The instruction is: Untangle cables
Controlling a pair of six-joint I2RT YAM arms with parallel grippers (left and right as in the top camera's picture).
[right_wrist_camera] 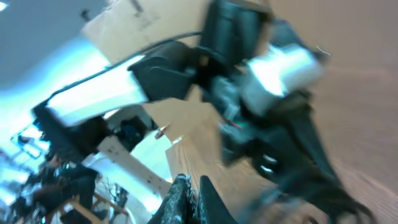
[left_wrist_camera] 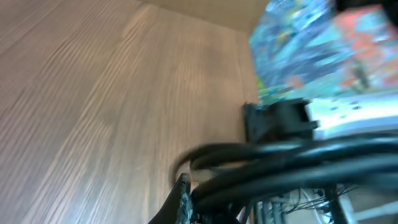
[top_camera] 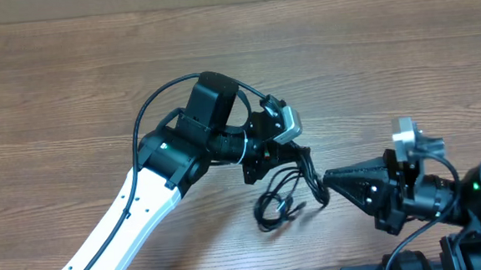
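The cables (top_camera: 282, 198) are hanging bunched above the table (top_camera: 69, 70). The left gripper (top_camera: 259, 169) is pinching the bunch's top end, likely anchoring it. The right gripper (top_camera: 329, 180), jaws pressed together, is touching the bunch's right side, probably readying a pull.

The left hand (top_camera: 290, 155) and right hand (top_camera: 327, 178) both meet the tangled cables (top_camera: 280, 201) above the table (top_camera: 69, 70).
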